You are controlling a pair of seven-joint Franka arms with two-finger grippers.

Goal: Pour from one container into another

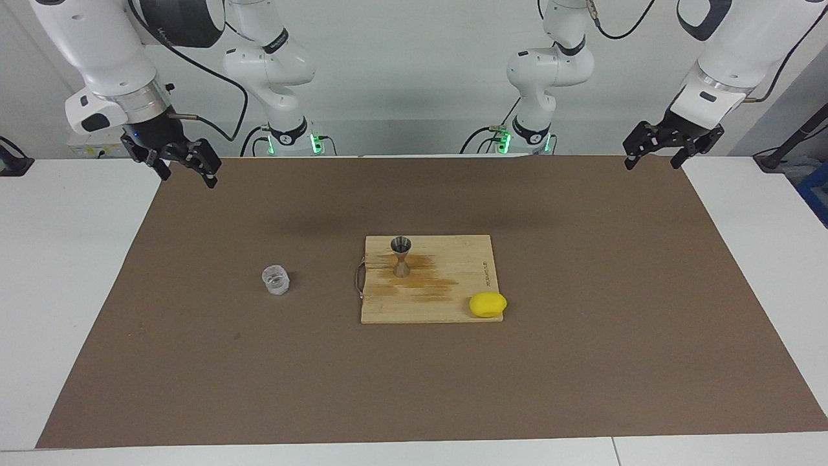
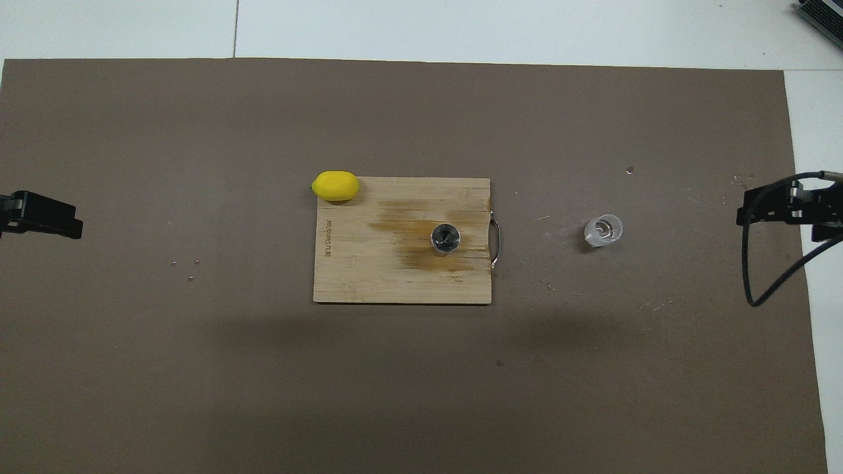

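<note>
A small clear faceted glass tumbler (image 1: 276,279) (image 2: 603,230) stands upright on the brown mat, toward the right arm's end of the table. A grey metal hourglass jigger (image 1: 401,256) (image 2: 445,237) stands upright on a wooden cutting board (image 1: 453,259) (image 2: 369,270) at the mat's middle. My right gripper (image 1: 187,169) (image 2: 777,209) hangs open and empty in the air over the mat's edge at the right arm's end. Over the mat's edge at the left arm's end, my left gripper (image 1: 652,160) (image 2: 46,222) also hangs open and empty. Both arms wait, well apart from the tumbler and jigger.
A yellow lemon (image 1: 488,304) (image 2: 336,185) lies at the board's corner, farther from the robots than the jigger. The board has a dark stain around the jigger and a metal handle (image 1: 358,278) on the side toward the tumbler. A black cable (image 2: 764,276) hangs by my right gripper.
</note>
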